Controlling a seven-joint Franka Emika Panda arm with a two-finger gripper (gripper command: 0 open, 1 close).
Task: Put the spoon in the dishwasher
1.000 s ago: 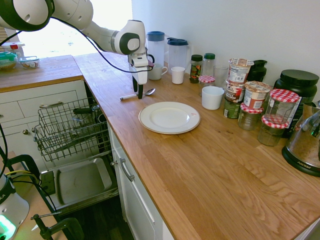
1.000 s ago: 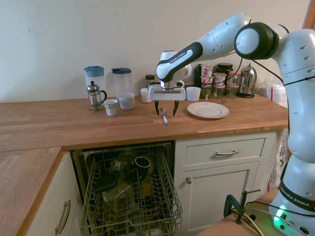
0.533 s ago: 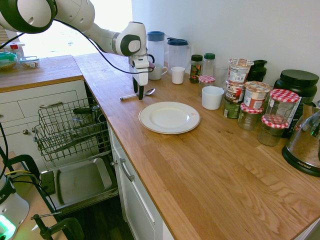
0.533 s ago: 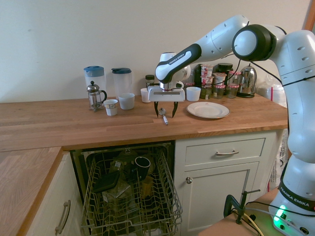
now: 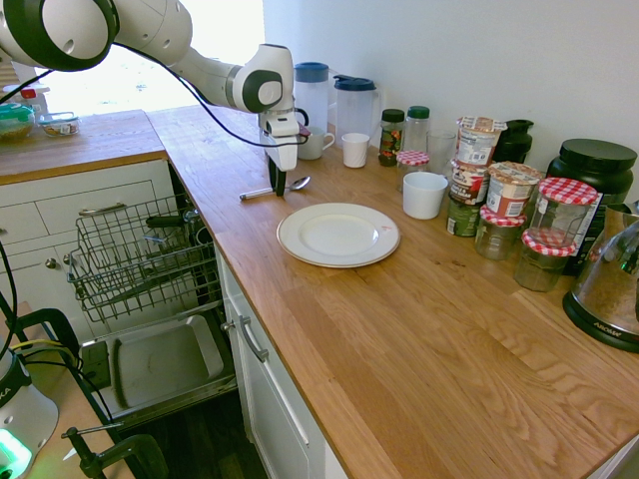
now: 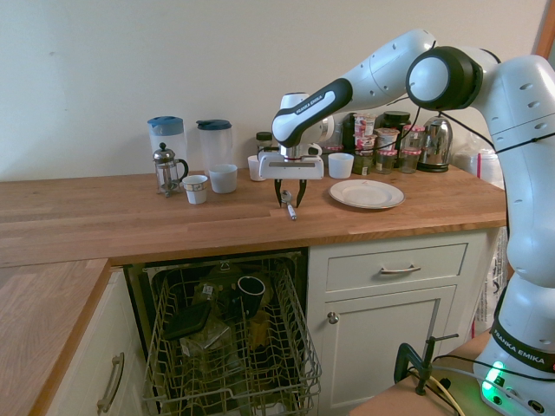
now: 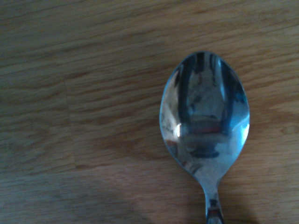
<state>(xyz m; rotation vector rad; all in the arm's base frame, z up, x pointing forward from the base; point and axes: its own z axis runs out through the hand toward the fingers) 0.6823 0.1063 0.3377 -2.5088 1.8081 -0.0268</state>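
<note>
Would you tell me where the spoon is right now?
The spoon lies flat on the wooden counter, under the gripper, beside the white plate and above the open dishwasher.

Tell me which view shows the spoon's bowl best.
Wrist view: the spoon bowl is large in the frame, sharp and face up on the wooden counter. The first exterior view shows the whole spoon, small, its middle behind the gripper. In the second exterior view it's a tiny sliver.

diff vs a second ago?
The gripper has narrowed its fingers around the spoon on the counter; they were spread wider before. They do not grip it yet. The arm, spoon, plate and dishwasher rack stayed put.
</note>
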